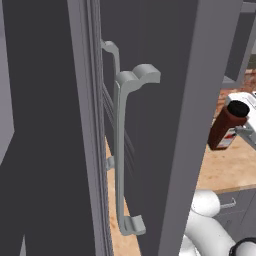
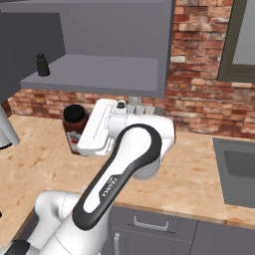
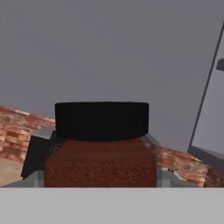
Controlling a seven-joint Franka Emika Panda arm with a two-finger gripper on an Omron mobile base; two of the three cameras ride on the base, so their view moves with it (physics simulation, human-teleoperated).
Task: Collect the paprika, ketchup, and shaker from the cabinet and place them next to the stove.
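Note:
The paprika (image 1: 226, 129), a dark red-brown jar with a black cap, hangs tilted over the wooden counter with my gripper (image 1: 235, 132) shut on it. In the hand view its black cap (image 3: 101, 120) sits close in front and the gripper (image 3: 100, 175) clamps the body below it. From the right base view the paprika (image 2: 74, 121) peeks out left of my white hand. The tiny black shaker (image 2: 43, 65) stands at the left end of the cabinet's grey shelf (image 2: 104, 74). The ketchup is out of view. I cannot make out the stove.
The open cabinet door (image 1: 165, 125) with its pale bar handle (image 1: 121, 150) stands close on the left. A brick wall (image 2: 199, 89) backs the counter (image 2: 189, 179). A sink (image 2: 239, 169) lies at the right. A dark box (image 3: 37, 153) stands beyond the jar.

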